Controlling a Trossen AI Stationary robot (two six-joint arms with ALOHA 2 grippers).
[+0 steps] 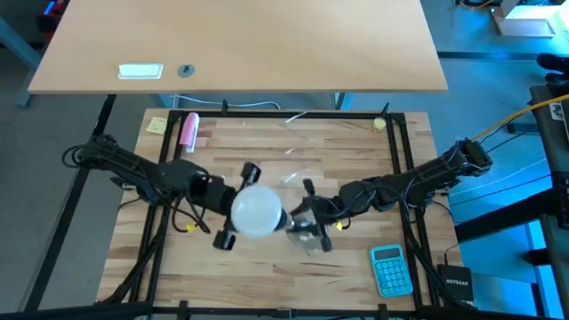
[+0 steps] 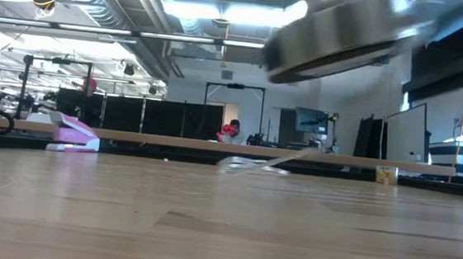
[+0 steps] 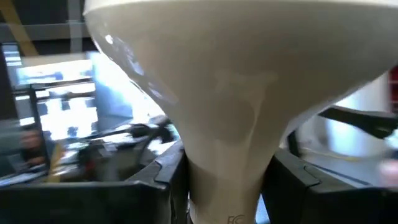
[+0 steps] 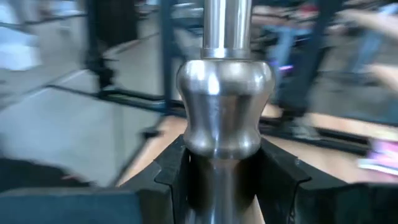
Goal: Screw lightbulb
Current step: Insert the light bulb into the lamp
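Clearly clamped between the left gripper's (image 3: 225, 186) jaws: the narrow neck of the lightbulb (image 3: 242, 87), globe flaring wide beyond the fingers (image 3: 163, 177), screw end hidden behind them. Gripped at the taper, likely so the globe stays clear and the bulb can be spun about its own axis. Pinched likewise in the right gripper (image 4: 224, 180), jaws closed on the silver lamp stand (image 4: 225, 112) just below its bulged collar, probably to keep it from turning while the bulb goes in. Seen from above, held together in mid-air over the butcher-block table (image 1: 258, 276), globe just beside the stand, grippers facing each other. Farther off, well apart from both jaws: blue calculator (image 1: 391, 269), pink object (image 1: 188, 130).
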